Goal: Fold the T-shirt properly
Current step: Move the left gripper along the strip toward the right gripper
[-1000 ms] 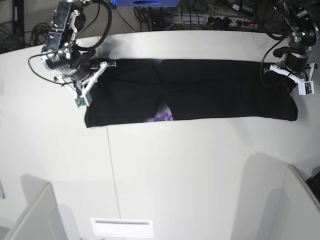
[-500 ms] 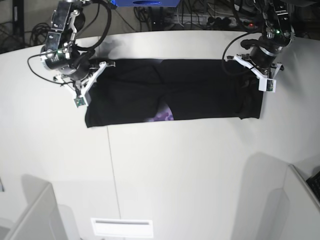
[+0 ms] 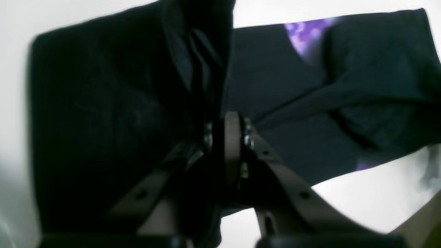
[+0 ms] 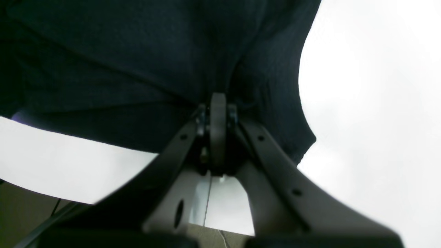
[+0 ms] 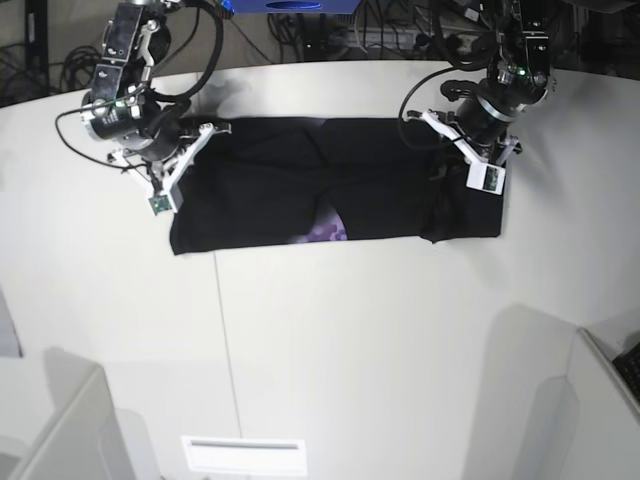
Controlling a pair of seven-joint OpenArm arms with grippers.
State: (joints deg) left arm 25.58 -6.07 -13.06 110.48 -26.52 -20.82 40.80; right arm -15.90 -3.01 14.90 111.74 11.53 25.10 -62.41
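The black T-shirt point(image 5: 330, 185) lies flat on the white bench point(image 5: 350, 330). The left gripper point(image 5: 462, 152), at 2 o'clock, pinches its folded end. The right gripper point(image 5: 190, 145), at 10 o'clock, pinches the other end.

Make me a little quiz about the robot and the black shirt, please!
1. True or false: the left gripper has its jaws shut on the T-shirt.
2. What colour of print peeks out at the shirt's near edge in the base view? A) purple B) green C) red
3. Fill in: the shirt lies on a ____ table.

Key: 1. True; the right gripper pinches the other end too. 2. A. 3. white.
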